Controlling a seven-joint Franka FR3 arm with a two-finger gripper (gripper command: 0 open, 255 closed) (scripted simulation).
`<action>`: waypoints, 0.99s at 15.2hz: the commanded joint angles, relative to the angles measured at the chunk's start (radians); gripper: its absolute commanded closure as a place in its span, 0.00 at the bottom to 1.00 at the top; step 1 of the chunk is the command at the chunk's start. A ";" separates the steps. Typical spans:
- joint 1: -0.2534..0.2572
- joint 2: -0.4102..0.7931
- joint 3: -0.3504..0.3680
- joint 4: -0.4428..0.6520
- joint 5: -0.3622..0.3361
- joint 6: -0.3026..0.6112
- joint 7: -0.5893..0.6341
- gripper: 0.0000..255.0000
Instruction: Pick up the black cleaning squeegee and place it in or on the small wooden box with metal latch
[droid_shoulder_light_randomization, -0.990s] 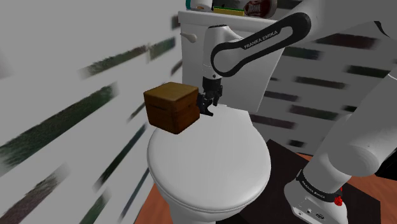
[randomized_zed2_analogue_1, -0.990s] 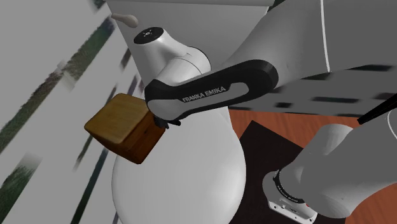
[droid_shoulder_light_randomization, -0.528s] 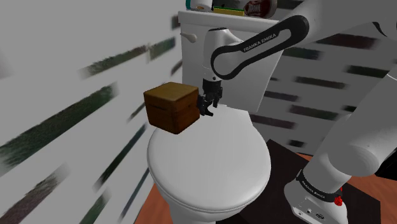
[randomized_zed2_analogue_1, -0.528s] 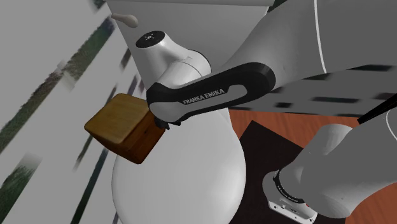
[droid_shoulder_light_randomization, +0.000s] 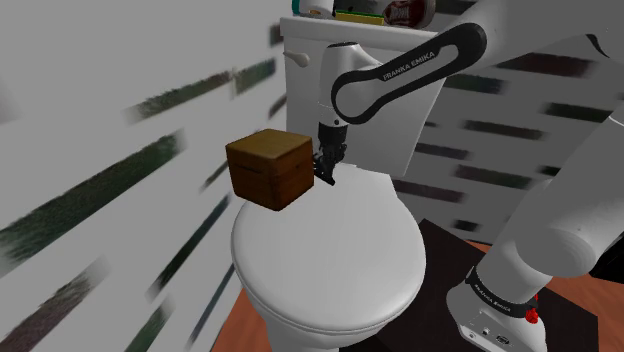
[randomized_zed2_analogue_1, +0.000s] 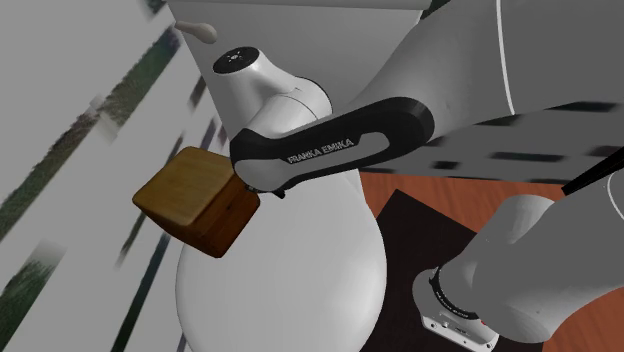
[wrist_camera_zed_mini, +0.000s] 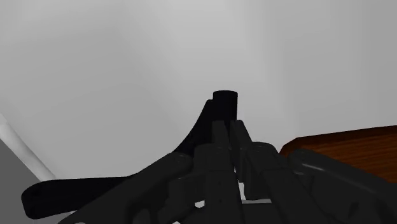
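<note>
The brown wooden box stands on the white toilet lid, at its edge toward the shoulder view's left. My black gripper points down right beside the box, on the side toward the tank. In the wrist view the gripper is shut on the black squeegee; its handle sticks up between the fingers and its long blade runs off to one side, low over the lid. A corner of the box shows beside the fingers. The second exterior view has only the box's edge behind my forearm.
The white toilet tank rises just behind the gripper, with several small items on top. The stand sits at the shoulder view's lower right on a reddish floor. A streaked grey wall lies beyond the box.
The fingers stood apart in the earlier frames and have now closed together on the squeegee's handle. The arm and the box have stayed in place.
</note>
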 joint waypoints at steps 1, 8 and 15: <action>0.000 0.003 0.001 -0.003 0.000 0.000 0.001 1.00; -0.068 0.095 -0.095 0.183 0.249 -0.210 -0.039 0.00; -0.062 0.118 -0.085 0.128 0.259 -0.131 -0.043 0.00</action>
